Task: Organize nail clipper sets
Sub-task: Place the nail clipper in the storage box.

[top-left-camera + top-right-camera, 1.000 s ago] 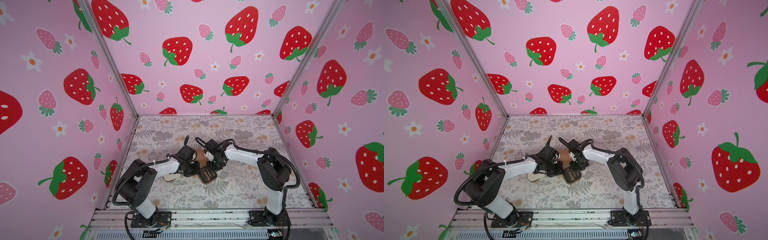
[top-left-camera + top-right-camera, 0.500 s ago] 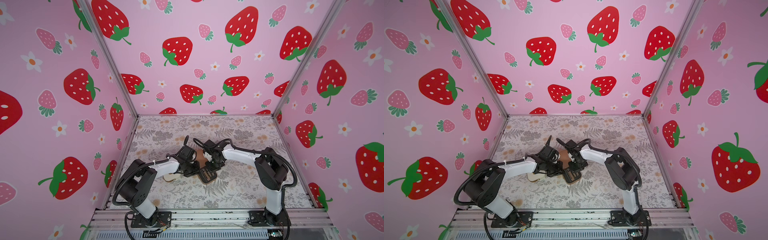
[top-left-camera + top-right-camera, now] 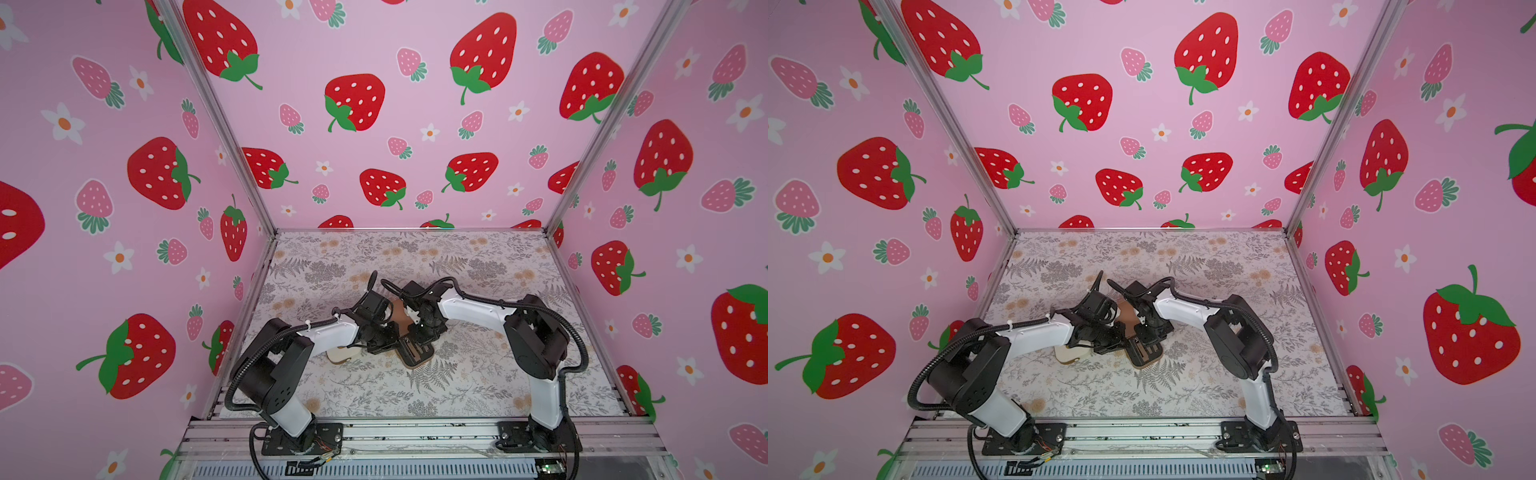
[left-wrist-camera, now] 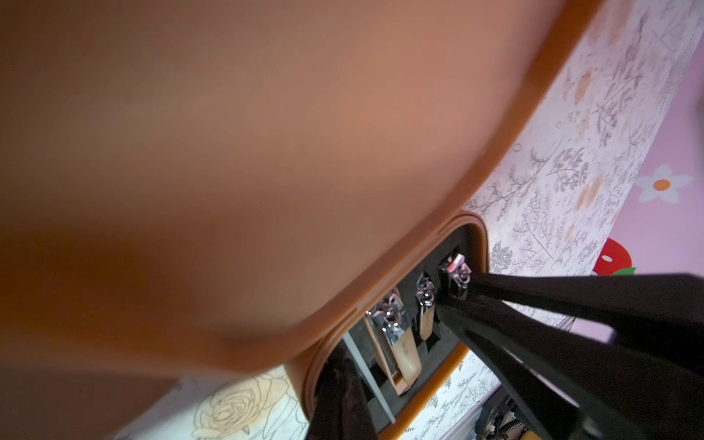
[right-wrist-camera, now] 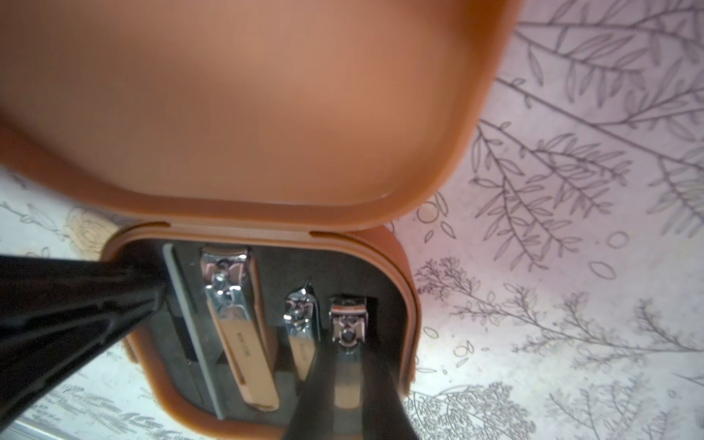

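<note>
The brown rounded-square plastic case (image 5: 407, 304) sits open in the middle of the tabletop (image 3: 374, 399), which has a matte floral print of grey ferns and pale orange blooms. Its smooth hinged lid (image 5: 266, 114) stands up with a thick rolled rim. The base is lined with a black foam insert (image 5: 274, 274) cut into slots.

Lying side by side in those slots are a flat grey nail file (image 5: 186, 316), a big rose-gold metal clipper (image 5: 236, 324) with a shiny chrome head, and a small slanted-tip clipper (image 5: 303, 327).

The right tool (image 5: 346, 360) is pinched narrow on a fourth piece, a small straight-edged metal clipper (image 5: 347, 324), over the slot nearest the case's rounded corner. Hard to say if it's fully seated.

The left tool (image 5: 152, 293) has its black fingers pressed together with nothing between them. Its tip is down on the insert just beside the file.

In a top view, a cream rounded case (image 3: 340, 355) pokes out from under the left arm, near the brown one.
</note>
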You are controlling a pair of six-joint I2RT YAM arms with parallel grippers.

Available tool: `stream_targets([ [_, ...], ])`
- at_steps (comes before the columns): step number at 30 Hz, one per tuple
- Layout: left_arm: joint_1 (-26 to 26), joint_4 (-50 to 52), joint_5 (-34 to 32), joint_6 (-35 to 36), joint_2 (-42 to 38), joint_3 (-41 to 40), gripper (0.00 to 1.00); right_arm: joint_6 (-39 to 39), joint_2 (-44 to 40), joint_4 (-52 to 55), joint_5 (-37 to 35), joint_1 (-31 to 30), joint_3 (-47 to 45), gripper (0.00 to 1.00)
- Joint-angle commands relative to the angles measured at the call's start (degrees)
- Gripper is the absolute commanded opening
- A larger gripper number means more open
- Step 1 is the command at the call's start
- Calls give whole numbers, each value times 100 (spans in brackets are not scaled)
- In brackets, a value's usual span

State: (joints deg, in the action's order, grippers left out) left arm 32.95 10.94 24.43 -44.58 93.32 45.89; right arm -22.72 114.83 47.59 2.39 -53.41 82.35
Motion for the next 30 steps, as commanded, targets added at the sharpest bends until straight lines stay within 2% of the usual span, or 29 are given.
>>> stream_targets([
  [1, -43, 295, -83, 81, 62, -98, 0, -20, 496, 366, -1200, 77, -178, 10],
  [6, -44, 277, -63, 81, 68, -115, 0, -109, 601, 535, -1469, 23, -223, 10],
  [30, -61, 277, -82, 72, 21, -193, 0, -493, 1021, -23, -1474, 23, -995, 11],
])
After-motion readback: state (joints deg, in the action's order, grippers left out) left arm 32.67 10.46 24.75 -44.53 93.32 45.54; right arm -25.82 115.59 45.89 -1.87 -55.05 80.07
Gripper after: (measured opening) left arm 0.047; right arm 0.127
